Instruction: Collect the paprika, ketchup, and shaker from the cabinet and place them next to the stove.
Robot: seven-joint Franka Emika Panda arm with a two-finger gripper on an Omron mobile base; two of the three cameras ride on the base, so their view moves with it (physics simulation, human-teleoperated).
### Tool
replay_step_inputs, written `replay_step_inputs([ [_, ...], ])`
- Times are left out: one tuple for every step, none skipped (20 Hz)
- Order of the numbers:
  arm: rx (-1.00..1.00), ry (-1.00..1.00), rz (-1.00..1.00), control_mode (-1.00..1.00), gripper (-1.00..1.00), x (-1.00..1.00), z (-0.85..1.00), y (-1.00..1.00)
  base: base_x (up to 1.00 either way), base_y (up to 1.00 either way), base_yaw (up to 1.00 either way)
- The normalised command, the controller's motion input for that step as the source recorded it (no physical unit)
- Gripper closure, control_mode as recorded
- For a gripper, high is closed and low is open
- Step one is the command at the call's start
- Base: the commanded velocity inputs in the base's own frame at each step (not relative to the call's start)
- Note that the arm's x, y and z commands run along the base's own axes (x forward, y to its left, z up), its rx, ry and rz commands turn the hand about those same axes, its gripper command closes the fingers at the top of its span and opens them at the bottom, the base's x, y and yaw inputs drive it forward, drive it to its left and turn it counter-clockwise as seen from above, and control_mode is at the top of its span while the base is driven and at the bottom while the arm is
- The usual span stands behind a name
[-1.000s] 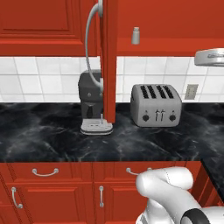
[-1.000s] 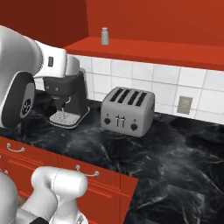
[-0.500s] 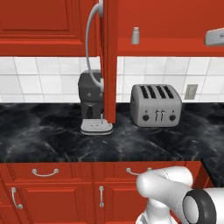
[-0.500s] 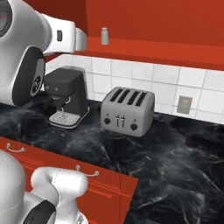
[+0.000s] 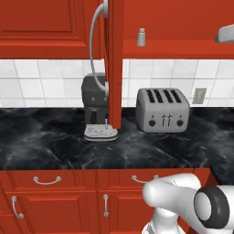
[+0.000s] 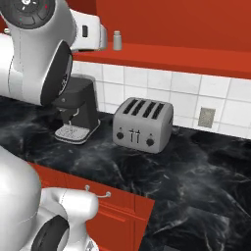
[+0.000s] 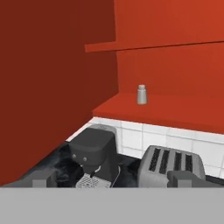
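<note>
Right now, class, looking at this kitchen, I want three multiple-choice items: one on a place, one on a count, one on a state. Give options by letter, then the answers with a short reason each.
1. Where does the shaker stand?
A. On the lower shelf of the open cabinet
B. On the counter beside the toaster
C. On top of the coffee machine

2. How many slots does the toaster have on top?
A. Two
B. Four
C. Six

3. How is the cabinet door?
A. Shut flat
B. Swung open, edge toward the left base camera
C. Taken off

Answers:
1. A: the grey shaker stands upright on the red shelf, above the tiles.
2. B: four dark slots lie side by side in both base views.
3. B: the door stands edge-on in front of the coffee machine, and the shelf shows with the shaker on it.
</note>
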Motion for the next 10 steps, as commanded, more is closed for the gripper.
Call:
replay_step_inputs([
  [0.00,0.03,0.09,-1.00,-1.00,0.34,0.00,0.00,0.00,0.00,0.00],
  [0.00,0.04,0.09,-1.00,-1.00,0.41,0.00,0.00,0.00,0.00,0.00],
  [0.00,0.03,0.10,-1.00,-1.00,0.44,0.00,0.00,0.00,0.00,0.00],
  [0.00,0.01,0.10,-1.00,-1.00,0.45,0.01,-0.02,0.00,0.00,0.00],
  [0.00,0.01,0.10,-1.00,-1.00,0.45,0.04,-0.03,0.00,0.00,0.00],
  [0.00,0.01,0.08,-1.00,-1.00,0.47,0.05,0.00,0.00,0.00,0.00],
  [0.00,0.00,0.08,-1.00,-1.00,0.45,0.09,0.00,0.00,0.00,0.00],
  [0.00,0.00,0.08,-1.00,-1.00,0.41,0.11,0.00,0.00,0.00,0.00],
  [0.00,0.00,0.07,-1.00,-1.00,0.42,0.11,0.00,0.00,0.00,0.00],
  [0.00,0.00,0.07,-1.00,-1.00,0.47,0.08,0.00,0.00,0.00,0.00],
])
